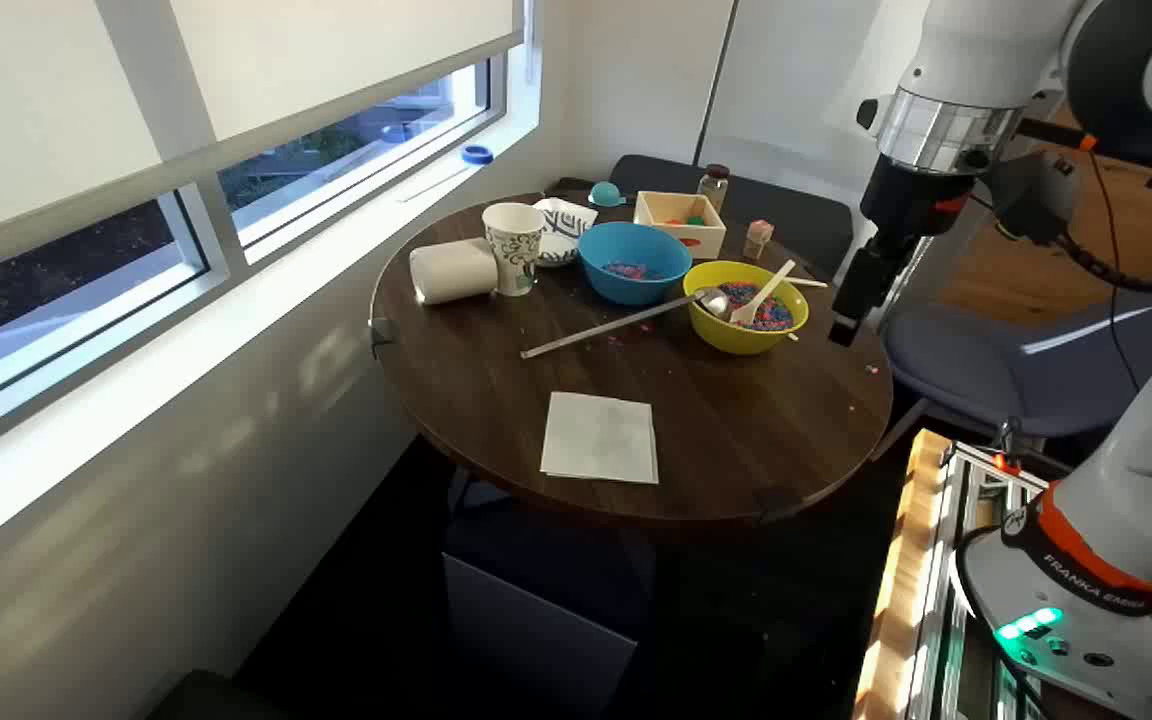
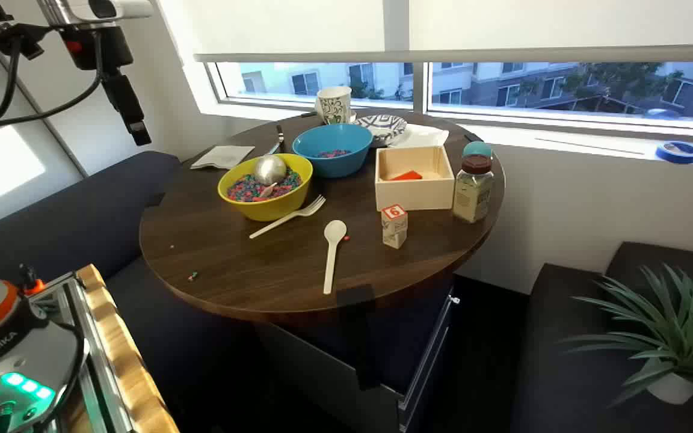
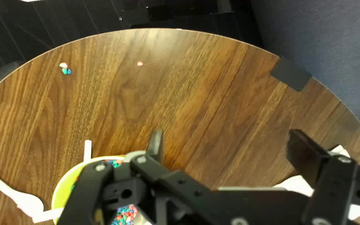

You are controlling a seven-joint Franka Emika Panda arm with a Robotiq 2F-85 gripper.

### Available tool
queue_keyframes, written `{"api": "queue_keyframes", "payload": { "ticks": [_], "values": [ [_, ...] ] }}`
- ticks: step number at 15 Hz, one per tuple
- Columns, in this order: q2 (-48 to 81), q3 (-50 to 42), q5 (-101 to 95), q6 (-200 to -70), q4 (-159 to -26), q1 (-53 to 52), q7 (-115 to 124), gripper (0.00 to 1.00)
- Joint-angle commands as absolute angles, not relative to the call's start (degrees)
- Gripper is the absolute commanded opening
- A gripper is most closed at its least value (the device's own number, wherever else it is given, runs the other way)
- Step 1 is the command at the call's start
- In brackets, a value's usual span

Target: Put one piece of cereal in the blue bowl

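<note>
Round wood tbl. [image 3: 198,93]: gripper [image 3: 227,147] is hanging above, fingers [image 3: 305,156] standing wide, nothing btwn.; cereal [image 2: 243,190] is lying in yellow bowl [image 2: 265,210], below & off to one side.

Arm base [image 1: 1091,612]: “FRANKA EMIKA”; block [image 2: 394,221]: “6”

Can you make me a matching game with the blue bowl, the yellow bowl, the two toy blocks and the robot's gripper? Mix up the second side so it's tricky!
Things:
1. blue bowl
2. yellow bowl
3. toy blocks
4. gripper

What fits:
A. stacked, one on top of the other
B. has a metal ladle resting in it
C. open and holding nothing
D. has some cereal inside but no ladle

Right pairs: 1-D, 2-B, 3-A, 4-C
</note>
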State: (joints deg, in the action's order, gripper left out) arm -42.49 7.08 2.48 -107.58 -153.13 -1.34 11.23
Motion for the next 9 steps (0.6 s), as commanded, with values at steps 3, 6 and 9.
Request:
{"api": "queue_keyframes", "payload": {
  "ticks": [3, 6, 9],
  "values": [
    [-42.4, 6.9, 2.3, -107.5, -153.0, -1.5, 11.3, 1.00],
    [-42.4, 6.9, 2.3, -107.5, -153.0, -1.5, 11.3, 1.00],
    [-42.5, 5.5, -0.7, -108.6, -154.0, 0.2, 9.7, 1.00]
  ]
}}
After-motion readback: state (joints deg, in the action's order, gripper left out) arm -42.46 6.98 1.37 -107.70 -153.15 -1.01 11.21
